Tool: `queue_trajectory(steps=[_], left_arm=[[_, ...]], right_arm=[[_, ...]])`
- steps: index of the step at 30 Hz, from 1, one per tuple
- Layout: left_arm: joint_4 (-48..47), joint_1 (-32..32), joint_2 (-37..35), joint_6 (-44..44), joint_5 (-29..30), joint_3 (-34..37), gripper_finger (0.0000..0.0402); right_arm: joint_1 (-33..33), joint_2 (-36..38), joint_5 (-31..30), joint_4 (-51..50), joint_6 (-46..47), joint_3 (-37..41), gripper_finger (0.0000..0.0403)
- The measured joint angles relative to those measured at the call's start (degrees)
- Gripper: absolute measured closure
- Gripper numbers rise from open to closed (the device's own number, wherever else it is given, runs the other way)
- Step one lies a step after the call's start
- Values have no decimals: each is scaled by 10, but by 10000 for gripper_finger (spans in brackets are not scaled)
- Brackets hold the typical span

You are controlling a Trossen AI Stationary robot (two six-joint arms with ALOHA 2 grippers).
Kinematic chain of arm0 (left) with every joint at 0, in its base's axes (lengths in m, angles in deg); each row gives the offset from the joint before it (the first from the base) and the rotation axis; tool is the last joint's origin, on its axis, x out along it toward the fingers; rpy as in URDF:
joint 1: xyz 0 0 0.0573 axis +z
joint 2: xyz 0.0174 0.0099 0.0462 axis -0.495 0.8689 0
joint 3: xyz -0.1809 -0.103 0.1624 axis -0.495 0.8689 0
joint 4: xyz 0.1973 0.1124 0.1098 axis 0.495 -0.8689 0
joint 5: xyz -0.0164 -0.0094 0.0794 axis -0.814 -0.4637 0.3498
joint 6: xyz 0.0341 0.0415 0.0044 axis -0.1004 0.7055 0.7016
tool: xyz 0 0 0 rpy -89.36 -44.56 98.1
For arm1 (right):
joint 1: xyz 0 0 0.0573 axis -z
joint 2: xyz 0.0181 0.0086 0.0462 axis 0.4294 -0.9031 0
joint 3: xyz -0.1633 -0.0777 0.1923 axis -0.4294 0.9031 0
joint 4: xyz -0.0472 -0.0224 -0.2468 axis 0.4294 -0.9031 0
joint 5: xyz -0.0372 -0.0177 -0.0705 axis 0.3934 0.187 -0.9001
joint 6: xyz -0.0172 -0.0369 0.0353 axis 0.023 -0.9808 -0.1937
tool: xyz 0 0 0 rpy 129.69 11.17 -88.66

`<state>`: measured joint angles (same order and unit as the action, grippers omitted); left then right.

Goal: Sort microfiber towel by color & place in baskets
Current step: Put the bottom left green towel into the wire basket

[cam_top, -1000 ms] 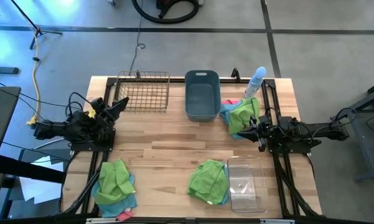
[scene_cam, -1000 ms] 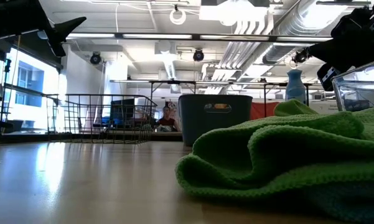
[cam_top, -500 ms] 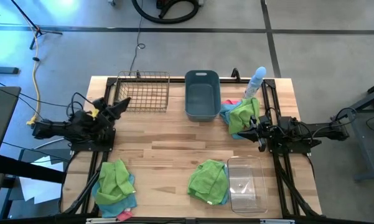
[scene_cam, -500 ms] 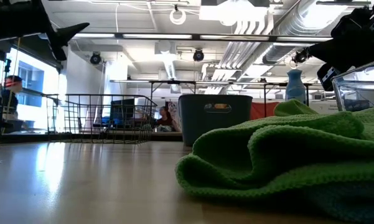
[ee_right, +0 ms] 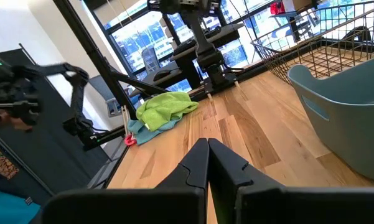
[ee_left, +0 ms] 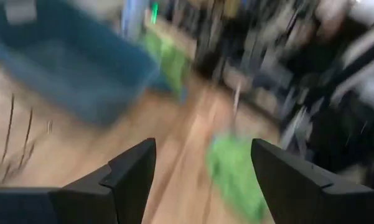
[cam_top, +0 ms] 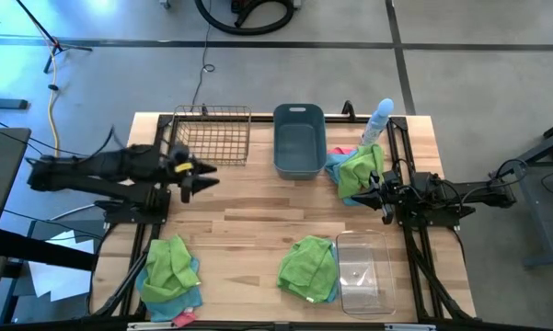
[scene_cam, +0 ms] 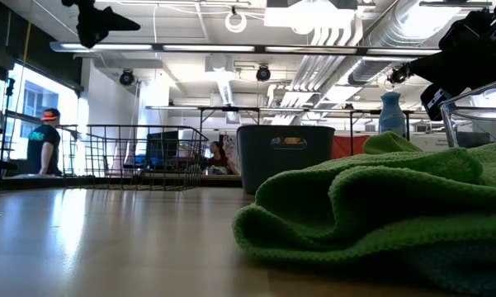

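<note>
Three towel heaps lie on the table. One sits near the left edge [cam_top: 170,268], lime green over light blue and pink. One lies near the middle [cam_top: 310,267], green over blue. One rests at the far right [cam_top: 359,167], green over blue and pink. The copper wire basket [cam_top: 212,135], the grey-blue tub [cam_top: 299,140] and the clear bin [cam_top: 362,272] stand empty. My left gripper [cam_top: 201,175] hovers open above the table, just near of the wire basket. My right gripper [cam_top: 357,195] is shut, beside the far-right heap.
A pale blue spray bottle [cam_top: 379,119] stands at the far right corner, behind the far-right heap. Bare wood lies between the baskets and the near heaps. In the low view a person [scene_cam: 45,140] walks in the room behind the table.
My left arm has swung from the table's left edge toward the middle. Its gripper now points toward the table's right instead of toward the wire basket, and it stays open. The right arm has kept still, and no towel has moved.
</note>
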<state>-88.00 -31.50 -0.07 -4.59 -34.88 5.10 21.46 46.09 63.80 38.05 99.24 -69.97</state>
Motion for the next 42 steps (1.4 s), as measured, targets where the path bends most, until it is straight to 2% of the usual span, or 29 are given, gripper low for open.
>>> queue_trajectory(steps=[5, 9, 13, 16, 25, 28, 32, 38, 40, 42], left_arm=[[-220, -19, 110, 21, -43, -148, 151], [-333, -64, 176, 77, -51, -215, 151], [-368, -142, 216, 129, -88, -230, 151], [-385, -219, 238, 131, -89, -230, 151], [-399, -425, 328, 68, -61, -230, 151], [-395, -475, 361, 29, -72, -228, 151], [-334, -519, 371, -80, -122, -196, 151], [-296, -561, 350, -309, -110, -146, 151], [-293, -563, 351, -347, -111, -141, 151], [-292, -564, 356, -349, -111, -140, 151]], right_arm=[[0, 0, 0, 0, 0, 0, 402], [0, 0, 0, 0, 0, 0, 402], [0, 0, 0, 0, 0, 0, 402], [0, 0, 0, 0, 0, 0, 402], [0, 0, 0, 0, 0, 0, 402], [0, 0, 0, 0, 0, 0, 402], [0, 0, 0, 0, 0, 0, 402], [0, 0, 0, 0, 0, 0, 402], [0, 0, 0, 0, 0, 0, 402], [0, 0, 0, 0, 0, 0, 402]])
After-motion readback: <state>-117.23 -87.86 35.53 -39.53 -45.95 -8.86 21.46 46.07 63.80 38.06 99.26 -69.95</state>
